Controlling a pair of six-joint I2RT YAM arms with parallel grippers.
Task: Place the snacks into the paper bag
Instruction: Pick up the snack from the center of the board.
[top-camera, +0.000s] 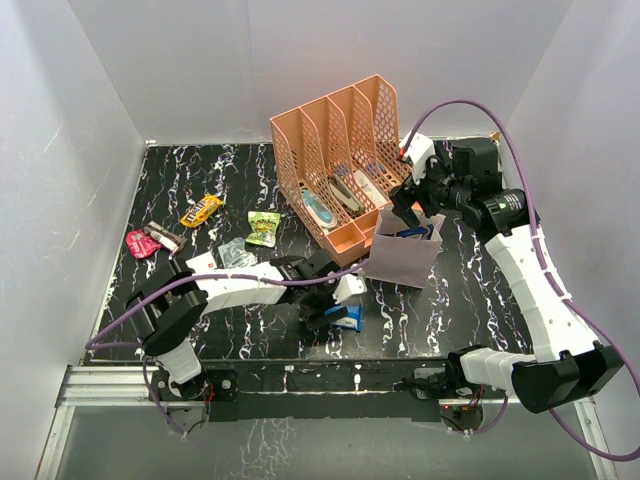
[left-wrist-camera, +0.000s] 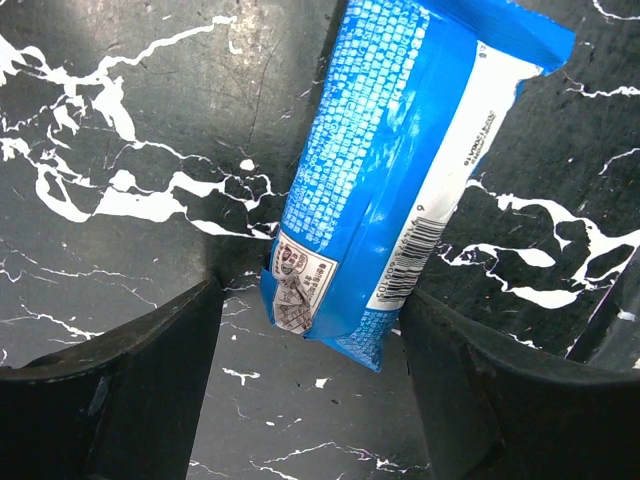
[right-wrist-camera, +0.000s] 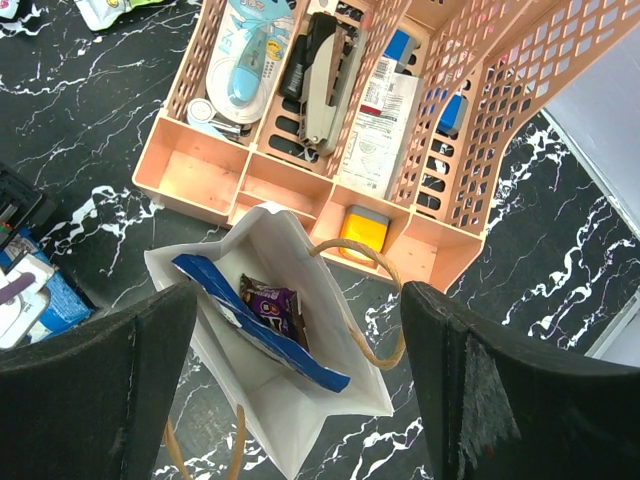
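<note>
A blue-white bar (left-wrist-camera: 390, 170) lies on the black marble table between the jaws of my left gripper (left-wrist-camera: 310, 335), which is open and low over it; nothing is held. In the top view the left gripper (top-camera: 335, 300) and bar (top-camera: 347, 316) are at front centre. My right gripper (right-wrist-camera: 300, 300) is open and empty above the open paper bag (right-wrist-camera: 300, 400), which holds a dark blue crisp bag (right-wrist-camera: 255, 325) and a purple packet (right-wrist-camera: 268, 300). The bag (top-camera: 400, 258) stands beside the organiser, under the right gripper (top-camera: 408, 210). Yellow-orange (top-camera: 200, 210), green (top-camera: 262, 227), red (top-camera: 140, 243) and clear (top-camera: 235, 252) packets lie at the left.
A peach mesh file organiser (top-camera: 340, 170) with pens and tools stands at back centre, touching or nearly touching the bag; it also shows in the right wrist view (right-wrist-camera: 200, 185). White walls enclose the table on three sides.
</note>
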